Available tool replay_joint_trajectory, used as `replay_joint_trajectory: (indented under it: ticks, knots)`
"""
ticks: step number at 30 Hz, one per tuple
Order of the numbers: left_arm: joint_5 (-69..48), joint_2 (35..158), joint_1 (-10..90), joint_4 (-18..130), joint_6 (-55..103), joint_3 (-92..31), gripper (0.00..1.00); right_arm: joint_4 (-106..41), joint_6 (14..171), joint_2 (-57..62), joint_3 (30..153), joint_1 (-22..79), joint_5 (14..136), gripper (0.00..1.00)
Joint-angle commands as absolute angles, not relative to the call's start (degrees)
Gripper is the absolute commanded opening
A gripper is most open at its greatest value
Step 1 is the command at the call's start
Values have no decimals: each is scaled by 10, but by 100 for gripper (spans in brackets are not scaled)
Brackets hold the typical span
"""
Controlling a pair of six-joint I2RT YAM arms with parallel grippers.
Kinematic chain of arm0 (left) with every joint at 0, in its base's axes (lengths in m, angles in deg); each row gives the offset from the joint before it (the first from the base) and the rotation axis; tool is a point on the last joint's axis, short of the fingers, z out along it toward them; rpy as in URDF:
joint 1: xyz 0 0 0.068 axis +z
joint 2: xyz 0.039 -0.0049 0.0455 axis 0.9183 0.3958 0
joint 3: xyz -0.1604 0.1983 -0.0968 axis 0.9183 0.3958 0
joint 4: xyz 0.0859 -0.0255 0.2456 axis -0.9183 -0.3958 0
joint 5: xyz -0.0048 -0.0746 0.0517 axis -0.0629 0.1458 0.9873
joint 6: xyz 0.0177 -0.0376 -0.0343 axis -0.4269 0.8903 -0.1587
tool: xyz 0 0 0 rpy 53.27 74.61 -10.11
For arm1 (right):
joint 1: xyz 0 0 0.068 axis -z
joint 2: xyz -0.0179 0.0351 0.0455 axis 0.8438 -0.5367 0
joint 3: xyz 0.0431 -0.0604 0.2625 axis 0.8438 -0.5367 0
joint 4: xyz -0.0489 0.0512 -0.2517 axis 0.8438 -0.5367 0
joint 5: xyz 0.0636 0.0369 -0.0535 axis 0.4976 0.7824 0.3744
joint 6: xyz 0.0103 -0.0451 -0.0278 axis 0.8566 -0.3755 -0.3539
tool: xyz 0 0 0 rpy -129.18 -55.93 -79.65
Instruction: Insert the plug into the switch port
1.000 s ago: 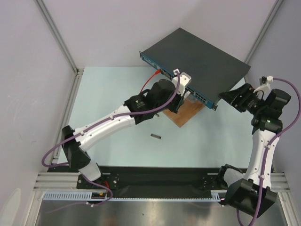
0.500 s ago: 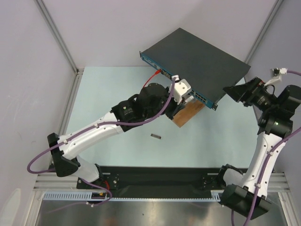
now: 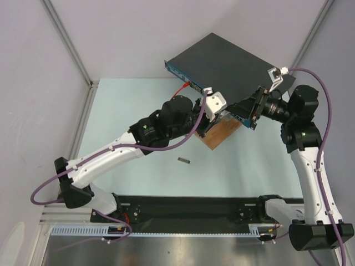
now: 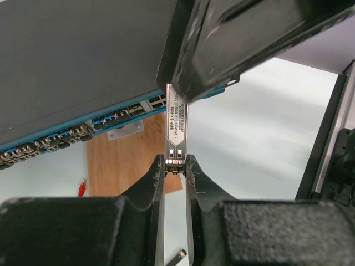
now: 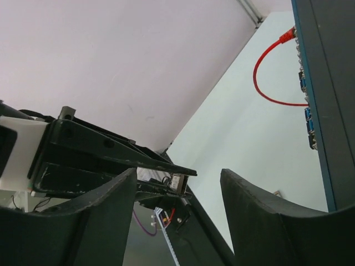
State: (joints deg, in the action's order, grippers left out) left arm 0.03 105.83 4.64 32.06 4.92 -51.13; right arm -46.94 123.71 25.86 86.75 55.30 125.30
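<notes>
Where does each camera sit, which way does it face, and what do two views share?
Top external: above and behind the bases, looking down at the table, the switch, the left arm and the right arm.
Left wrist: on the left arm, facing the switch's blue socket face along the left pincer, shut on the plug; both own fingers show.
Right wrist: on the right arm, facing along the switch's front; the open right pincer frames the view.
Shared: top and right wrist views both show the red cable.

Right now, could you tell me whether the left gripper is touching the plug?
Touching. The left wrist view shows the left gripper pinching the lower end of the plug from both sides.
</notes>
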Motion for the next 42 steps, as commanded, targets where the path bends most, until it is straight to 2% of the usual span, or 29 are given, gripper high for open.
replay_joint_trajectory:
  ticks: [1, 4, 7, 8, 11, 13, 14, 16, 17, 32, 35, 40, 42]
  knots:
    - [-1, 1038, 42, 350, 36, -539, 0, -444, 1247, 253, 879, 528, 1238, 66]
    - [-2, 1040, 41, 353, 37, -541, 0, -441, 1255, 250, 871, 512, 1238, 59]
    - [-2, 1040, 38, 356, 35, -540, 0, -438, 1264, 245, 863, 502, 1240, 40]
    - [-1, 1040, 38, 354, 34, -541, 0, -434, 1270, 244, 860, 501, 1241, 27]
    - [4, 1038, 38, 358, 30, -538, 1, -422, 1288, 242, 855, 499, 1245, 0]
    - [8, 1034, 38, 365, 27, -526, 11, -413, 1300, 240, 852, 499, 1246, 0]
    - [8, 1028, 38, 370, 25, -520, 23, -411, 1304, 240, 852, 499, 1246, 0]
    - [11, 1025, 39, 377, 19, -506, 34, -399, 1322, 238, 847, 499, 1248, 0]
    - [12, 1024, 38, 377, 17, -504, 36, -396, 1327, 238, 845, 499, 1248, 0]
    - [26, 1040, 38, 355, 19, -499, 50, -374, 1359, 240, 829, 505, 1257, 0]
    - [29, 1040, 38, 354, 18, -498, 49, -373, 1362, 242, 825, 506, 1257, 0]
    - [27, 1048, 38, 346, 22, -504, 38, -368, 1368, 245, 818, 506, 1258, 0]
    - [24, 1054, 38, 340, 21, -509, 37, -368, 1369, 246, 816, 506, 1258, 0]
